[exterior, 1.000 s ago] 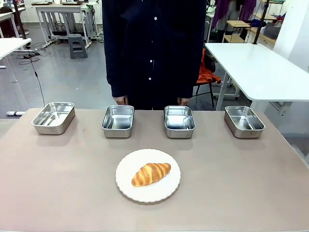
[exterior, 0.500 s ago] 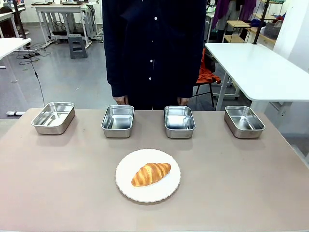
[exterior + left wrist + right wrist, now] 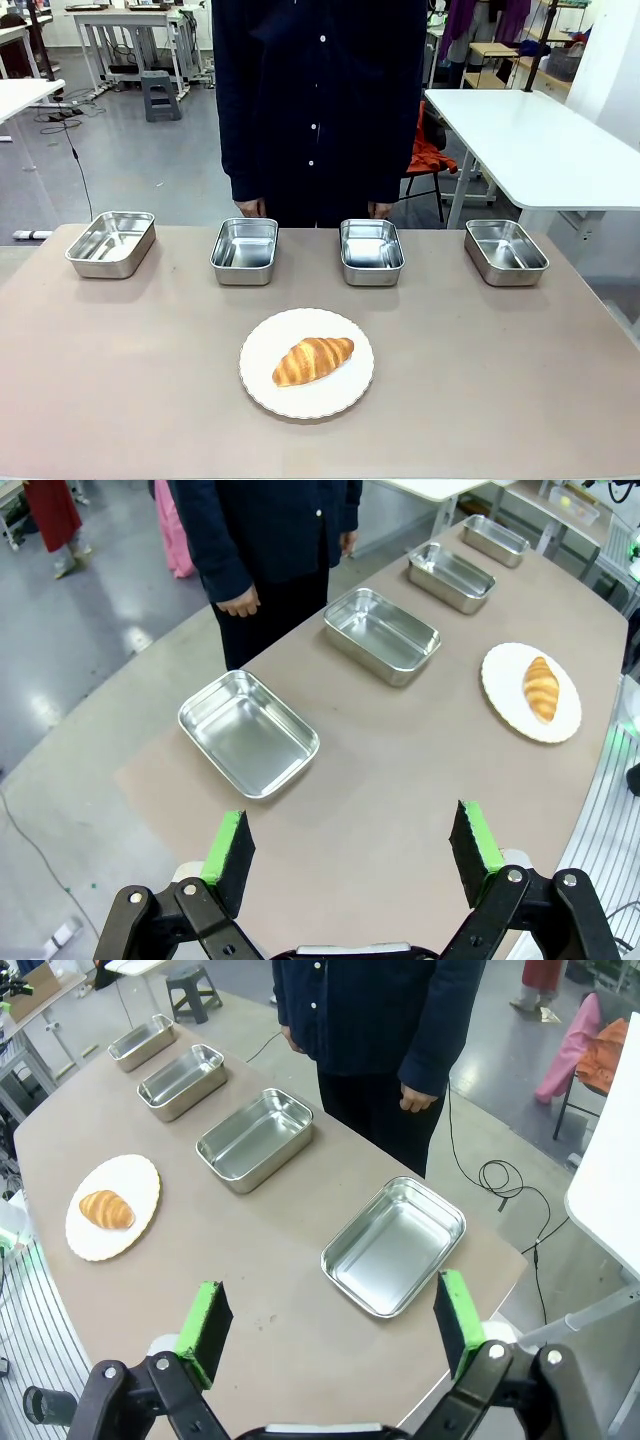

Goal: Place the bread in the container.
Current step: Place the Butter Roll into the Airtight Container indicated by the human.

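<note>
the tabletop (image 3: 120,380) is being faced by a person (image 3: 320,100) standing at its far edge. the left gripper (image 3: 352,842) is being held over the tabletop's left end, its fingers (image 3: 232,848) being kept wide apart with nothing between them. the right gripper (image 3: 330,1322) is being held likewise over the right end, its fingers (image 3: 456,1326) spread wide and gripping nothing. a white plate (image 3: 350,392) is being seen at the near middle. four steel containers (image 3: 111,243) are being shown in a row along the far side. the bread (image 3: 313,359) is being carried on the plate, well apart from every container.
</note>
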Available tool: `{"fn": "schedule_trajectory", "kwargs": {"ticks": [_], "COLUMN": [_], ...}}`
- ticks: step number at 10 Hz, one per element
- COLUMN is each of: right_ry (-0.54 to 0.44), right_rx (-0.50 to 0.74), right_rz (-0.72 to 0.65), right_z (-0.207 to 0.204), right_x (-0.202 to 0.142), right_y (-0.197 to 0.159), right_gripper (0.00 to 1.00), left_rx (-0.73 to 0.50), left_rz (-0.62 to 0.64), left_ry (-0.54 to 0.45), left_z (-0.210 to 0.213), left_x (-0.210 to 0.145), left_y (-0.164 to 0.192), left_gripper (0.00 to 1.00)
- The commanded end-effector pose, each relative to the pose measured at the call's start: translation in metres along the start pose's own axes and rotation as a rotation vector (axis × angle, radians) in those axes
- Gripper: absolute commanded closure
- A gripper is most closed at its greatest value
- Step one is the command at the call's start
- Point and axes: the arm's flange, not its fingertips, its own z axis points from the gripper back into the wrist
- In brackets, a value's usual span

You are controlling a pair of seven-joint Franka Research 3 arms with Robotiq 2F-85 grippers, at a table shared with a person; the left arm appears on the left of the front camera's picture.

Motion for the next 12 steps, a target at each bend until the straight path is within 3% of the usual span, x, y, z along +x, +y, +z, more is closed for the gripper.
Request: {"fn": "schedule_trajectory", "kwargs": {"ticks": [1,12], "right_ry": [-0.025,-0.025], "right_rx": [0.004,0.004], "right_rz": [0.005,0.005], "right_z": [-0.0013,-0.0013], "right_x": [0.0014,0.0014], "right_y": [-0.0014,-0.0014], "right_gripper": [0.0,0.0], "left_rx": [-0.004,-0.004], "left_rz": [-0.005,-0.005], "left_ry": [-0.005,-0.005], "left_z": [-0.0002,-0.0002], "left_x": [0.0001,0.0001], "left_y": [-0.0001,-0.0001], "left_gripper": [0.0,0.0]}}
